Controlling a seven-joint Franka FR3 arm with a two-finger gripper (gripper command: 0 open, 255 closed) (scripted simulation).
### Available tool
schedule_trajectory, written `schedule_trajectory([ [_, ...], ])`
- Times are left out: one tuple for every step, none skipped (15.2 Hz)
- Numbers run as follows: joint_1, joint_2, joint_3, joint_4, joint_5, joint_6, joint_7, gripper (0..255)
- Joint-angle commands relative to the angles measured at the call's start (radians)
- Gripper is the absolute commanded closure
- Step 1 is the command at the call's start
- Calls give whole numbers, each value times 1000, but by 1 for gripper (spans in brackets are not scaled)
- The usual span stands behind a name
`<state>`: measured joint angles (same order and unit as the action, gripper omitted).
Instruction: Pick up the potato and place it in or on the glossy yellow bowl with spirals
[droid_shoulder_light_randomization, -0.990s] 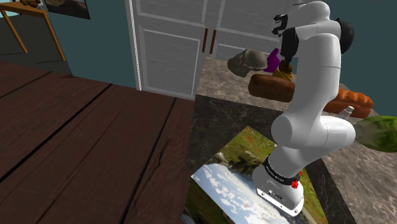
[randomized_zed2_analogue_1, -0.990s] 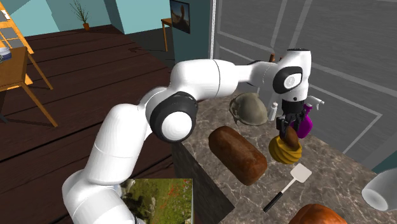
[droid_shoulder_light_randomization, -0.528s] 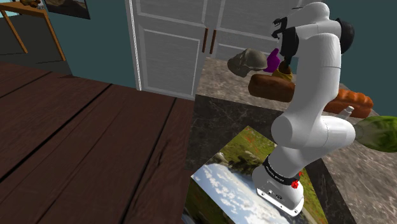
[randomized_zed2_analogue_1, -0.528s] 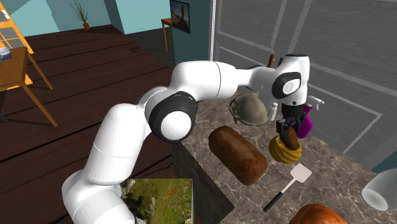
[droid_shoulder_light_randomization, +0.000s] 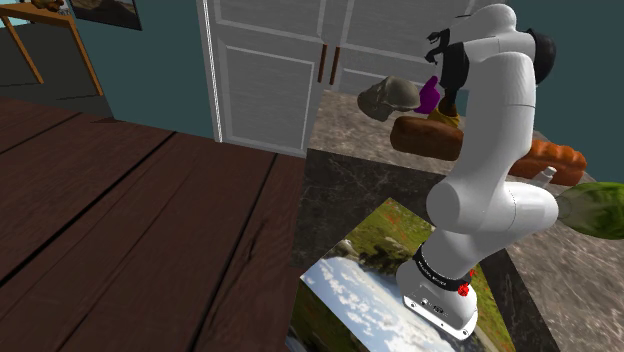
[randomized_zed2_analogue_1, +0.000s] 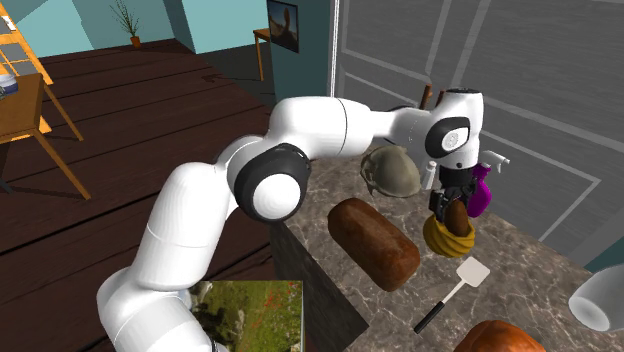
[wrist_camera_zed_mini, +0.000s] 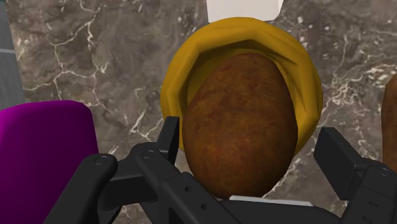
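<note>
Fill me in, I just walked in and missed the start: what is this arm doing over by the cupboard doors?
The white Franka arm reaches over a marble counter with its black gripper pointing down at a yellow bowl. A brown potato stands in that bowl, its top between the open fingers. A gap shows between the potato and one finger, so it is not clasped. A brown loaf and a spatula lie nearby, untouched.

Flat, even light throughout, somewhat dim on the wooden floor (droid_shoulder_light_randomization: 130, 230), shadows seemingly faint.
</note>
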<state>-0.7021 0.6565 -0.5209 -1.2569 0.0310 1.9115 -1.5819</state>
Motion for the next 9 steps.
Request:
schedule_trajectory([
  [0,1,0,-3,0,0,-1,0],
  [0,1,0,-2,0,0,-1,0],
  [-3,9,2,11,3,-5,0,0],
  [0,3,1,34,0,-35,2,0],
  [2,-2,0,60,-1,-65,3,0],
  [3,-5,-1,89,-3,-97,4,0],
  [3,-6,-1,114,-3,-123,4,0],
  [3,-6,-1,114,-3,-123,4,0],
  [3,-6,-1,114,-3,-123,4,0],
])
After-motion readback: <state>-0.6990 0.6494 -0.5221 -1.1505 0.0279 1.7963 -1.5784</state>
